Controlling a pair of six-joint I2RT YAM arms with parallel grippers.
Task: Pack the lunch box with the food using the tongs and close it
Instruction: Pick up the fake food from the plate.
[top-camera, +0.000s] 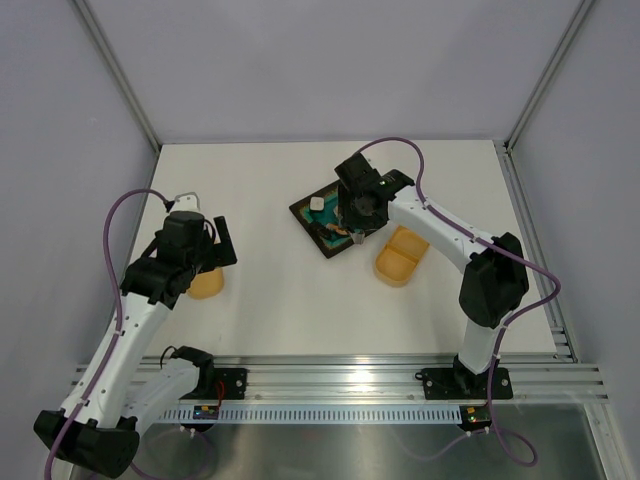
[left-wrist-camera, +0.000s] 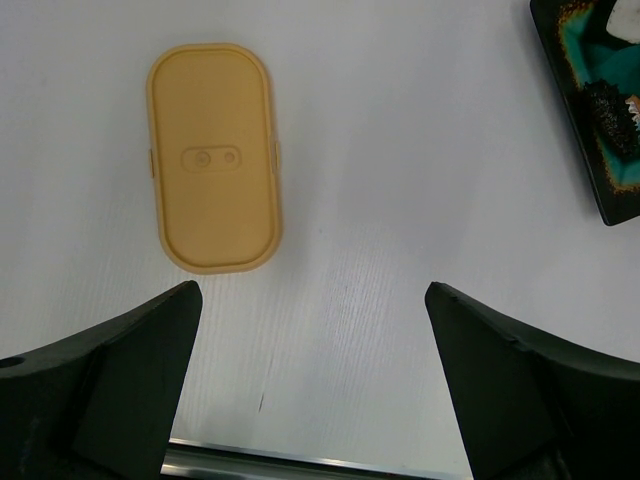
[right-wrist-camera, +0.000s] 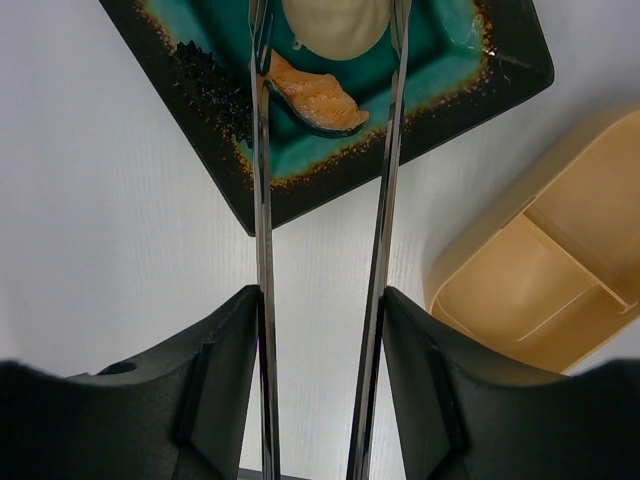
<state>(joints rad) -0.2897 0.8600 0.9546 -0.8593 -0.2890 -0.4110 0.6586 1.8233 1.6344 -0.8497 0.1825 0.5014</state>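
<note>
The tongs (right-wrist-camera: 262, 200) straddle the beige ball

Long, thin silver tongs (right-wrist-camera: 263, 250) are sitting gripped between my right jaws, their two slim arms running forward with the tips standing apart. The tips are reaching over a teal plate (right-wrist-camera: 290, 195), bracketing a beige ball. An orange slice is lying flat just short of it, a dark spiky piece (right-wrist-camera: 215, 80) near the rim, a white cube (top-camera: 317, 203) at the far corner. The yellow-orange lunch box (right-wrist-camera: 540, 290) is lying open-topped on the surface just beside the plate, its divider showing.
</note>
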